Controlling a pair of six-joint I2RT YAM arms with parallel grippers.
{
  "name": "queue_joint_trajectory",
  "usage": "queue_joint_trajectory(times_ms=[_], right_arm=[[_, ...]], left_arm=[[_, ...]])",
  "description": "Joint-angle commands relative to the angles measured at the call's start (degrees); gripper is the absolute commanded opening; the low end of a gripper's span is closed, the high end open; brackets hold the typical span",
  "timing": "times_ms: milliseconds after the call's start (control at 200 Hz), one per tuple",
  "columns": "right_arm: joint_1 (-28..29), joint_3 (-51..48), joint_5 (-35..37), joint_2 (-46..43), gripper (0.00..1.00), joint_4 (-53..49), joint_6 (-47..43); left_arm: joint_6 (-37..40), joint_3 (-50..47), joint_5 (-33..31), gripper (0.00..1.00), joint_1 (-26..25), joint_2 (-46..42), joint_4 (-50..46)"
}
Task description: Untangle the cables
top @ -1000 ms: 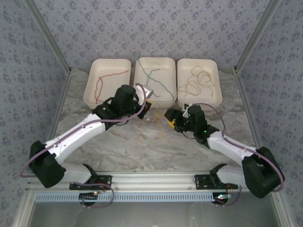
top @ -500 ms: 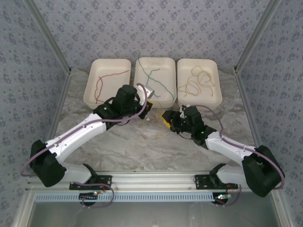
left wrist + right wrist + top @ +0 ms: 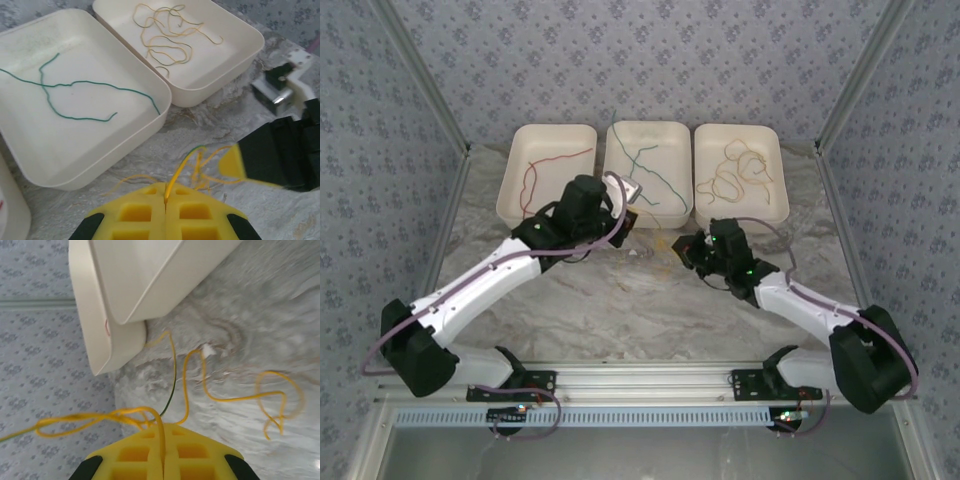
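The marbled desk carries three white trays at its far edge, holding a red cable, two green cables and yellow cables. In front of the trays lies a loose yellow tangle. The left pincer and the right pincer are each clamped tight on one of its strands.

trays: 3 | arms: 2 | tools: 2 | red cables: 1

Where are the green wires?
The green wires lie in the middle white tray, between the tray holding the red wire and the tray holding yellow wires.
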Motion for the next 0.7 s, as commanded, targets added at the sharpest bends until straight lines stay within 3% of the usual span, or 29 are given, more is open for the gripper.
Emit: queue_joint_trajectory(times_ms=[0, 155, 325, 415, 530, 635, 700], right_arm=[[-6.7, -2.8, 1.0, -3.4, 0.00, -10.8, -7.1], [-15.7, -3.5, 0.6, -4.1, 0.00, -22.2, -16.5], [-20.4, -3.2, 4.7, -3.4, 0.00, -28.0, -20.8], [-20.2, -2.6, 3.7, -2.8, 0.00, -27.1, -21.7], [-15.0, 1.6, 6.2, -2.6, 0.00, -30.5, -22.6], [-11.2, 2.9, 9.2, -6.5, 0.38, -32.3, -21.1], [-8.6, 3.8, 12.2, -10.6, 0.50, -33.8, -20.1]], left_arm=[[-1.4, 3.7, -3.4, 0.00, 3.6, -5.8, -3.8], [-0.9, 7.8, -4.1, 0.00, 7.0, -11.0, -6.5], [0.2, 15.3, -5.2, 0.00, 8.8, -12.0, -10.5], [0.6, 17.9, -3.7, 0.00, 9.0, -11.1, -11.8], [0.9, 19.8, -1.2, 0.00, 9.0, -9.0, -12.7], [1.0, 21.0, -0.5, 0.00, 9.0, -7.4, -12.8], [0.7, 21.9, 0.7, 0.00, 9.0, -6.2, -12.7]])
